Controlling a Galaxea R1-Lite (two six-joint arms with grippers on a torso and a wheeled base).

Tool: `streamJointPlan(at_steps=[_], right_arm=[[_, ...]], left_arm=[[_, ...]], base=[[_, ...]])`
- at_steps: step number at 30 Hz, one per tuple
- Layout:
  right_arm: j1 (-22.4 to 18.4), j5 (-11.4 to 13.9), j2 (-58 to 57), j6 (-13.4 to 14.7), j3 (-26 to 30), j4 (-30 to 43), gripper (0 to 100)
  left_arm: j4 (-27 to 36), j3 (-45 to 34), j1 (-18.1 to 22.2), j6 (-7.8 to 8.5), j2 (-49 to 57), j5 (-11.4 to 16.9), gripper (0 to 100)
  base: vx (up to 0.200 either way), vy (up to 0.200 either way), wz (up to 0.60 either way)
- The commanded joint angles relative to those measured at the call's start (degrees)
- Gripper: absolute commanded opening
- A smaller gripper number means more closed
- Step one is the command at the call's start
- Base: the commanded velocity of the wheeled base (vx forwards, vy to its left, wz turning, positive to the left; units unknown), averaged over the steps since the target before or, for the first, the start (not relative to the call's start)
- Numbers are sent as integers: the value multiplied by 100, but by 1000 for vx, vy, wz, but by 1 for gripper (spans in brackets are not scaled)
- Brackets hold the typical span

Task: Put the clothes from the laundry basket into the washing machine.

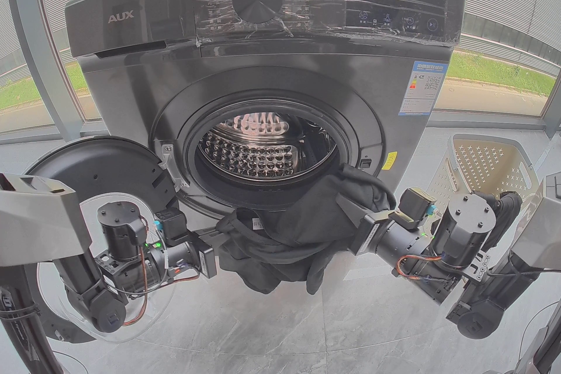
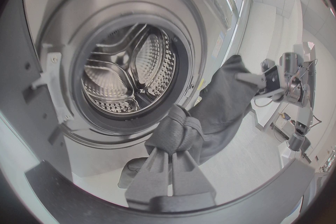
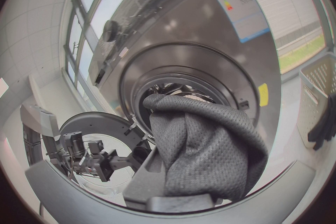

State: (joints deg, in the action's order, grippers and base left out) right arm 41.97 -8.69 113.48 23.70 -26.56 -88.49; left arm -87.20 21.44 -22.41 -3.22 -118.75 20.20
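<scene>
Head view puts the dark garment (image 1: 292,229) slung between the two arms, right in front of the washing machine (image 1: 263,71), with its long axis running side to side across the lower lip of the door opening. The left tool (image 1: 225,241) is pressed together on a bunched corner of the cloth; the left wrist view shows that knot of fabric pinched at its fingertips (image 2: 164,160). The right tool (image 1: 350,217) grips the other end, where the cloth drapes over it and hides most of its fingers. That right end sits higher and close against the rim, while the left end hangs lower, under the opening, with loose folds sagging toward the floor. The drum (image 1: 257,153) lies ahead of and above both tools, so the right arm is the nearer one. The laundry basket (image 1: 485,159) stands off to the right, and the door (image 1: 99,170) is swung open on the left.
</scene>
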Motion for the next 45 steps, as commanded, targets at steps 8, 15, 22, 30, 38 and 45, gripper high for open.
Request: streamJointPlan(at_steps=[8, 15, 22, 30, 38, 45], right_arm=[[-189, 17, 42, 232, 433, -19, 0], [-145, 8, 51, 258, 512, -10, 100], [-119, 377, 271, 241, 1470, -19, 100], [-31, 509, 499, 197, 1690, -19, 100], [-40, 913, 666, -76, 1487, -19, 100], [-128, 1133, 1115, -436, 907, -10, 100]], left_arm=[[1, -96, 421, 85, 519, 19, 0], [1, 44, 369, 93, 546, 10, 0], [1, 317, 369, 85, 555, -42, 0], [-8, 413, 325, 85, 555, -51, 0], [1, 413, 219, 93, 642, -60, 0], [10, 387, 70, 76, 897, -51, 0]], base=[[0, 0, 0], [0, 0, 0], [0, 0, 0], [0, 0, 0], [0, 0, 0], [0, 0, 0]])
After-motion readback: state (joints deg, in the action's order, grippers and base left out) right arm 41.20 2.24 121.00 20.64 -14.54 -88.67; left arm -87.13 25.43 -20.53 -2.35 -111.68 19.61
